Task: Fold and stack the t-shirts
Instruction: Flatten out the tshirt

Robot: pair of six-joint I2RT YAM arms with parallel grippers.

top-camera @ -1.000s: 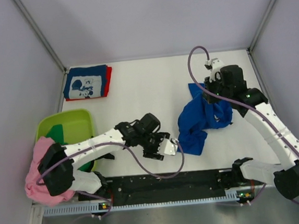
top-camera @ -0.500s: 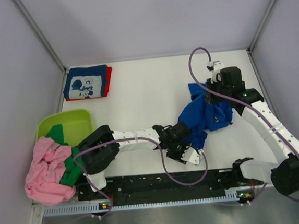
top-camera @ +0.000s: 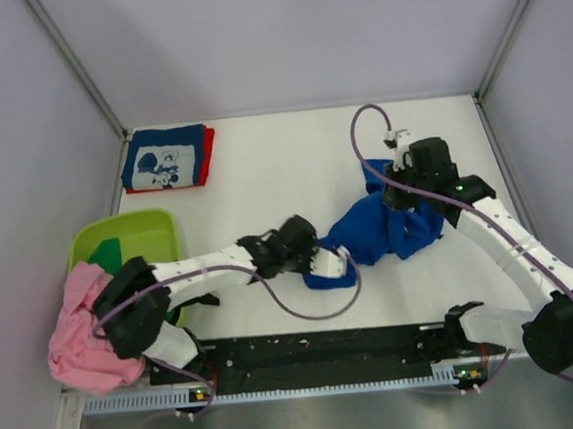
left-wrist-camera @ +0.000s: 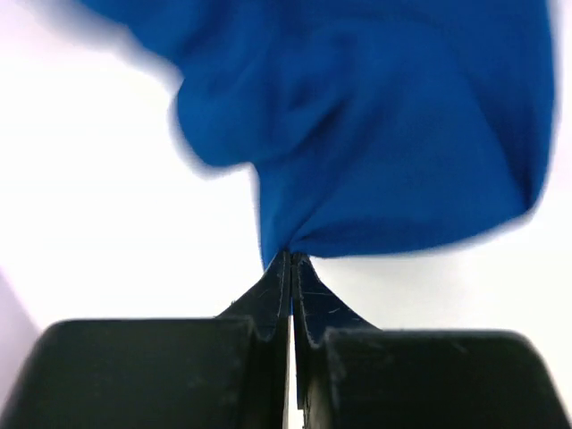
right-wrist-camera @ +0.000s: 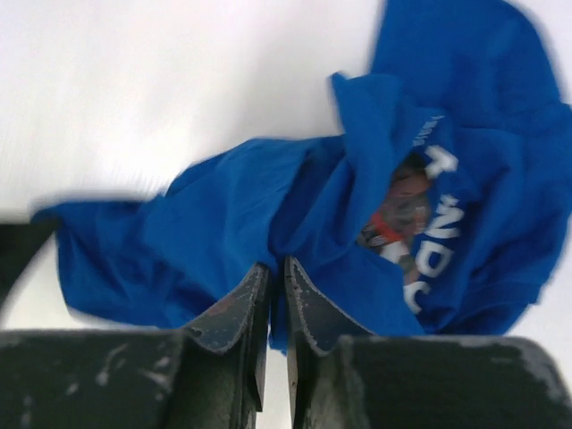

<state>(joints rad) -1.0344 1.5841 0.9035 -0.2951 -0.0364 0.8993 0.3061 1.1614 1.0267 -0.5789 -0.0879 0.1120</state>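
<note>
The royal blue t-shirt lies crumpled right of the table's middle, its white lettering partly showing. My left gripper is shut on its near-left edge; in the left wrist view the cloth bunches straight out of the closed tips of the left gripper. My right gripper sits on the shirt's far side. Its jaws stand a sliver apart with a fold of blue cloth pinched between them, right gripper. A folded navy t-shirt rests on a red one at the back left.
A lime-green tub stands at the left edge with a green t-shirt inside. A pink t-shirt spills over its near rim. The left arm's cable loops over the table near the front rail.
My left gripper reached right to the blue shirt's near edge, closed on it and drew it back left. The right gripper shifted slightly left and its jaws eased apart a little.
</note>
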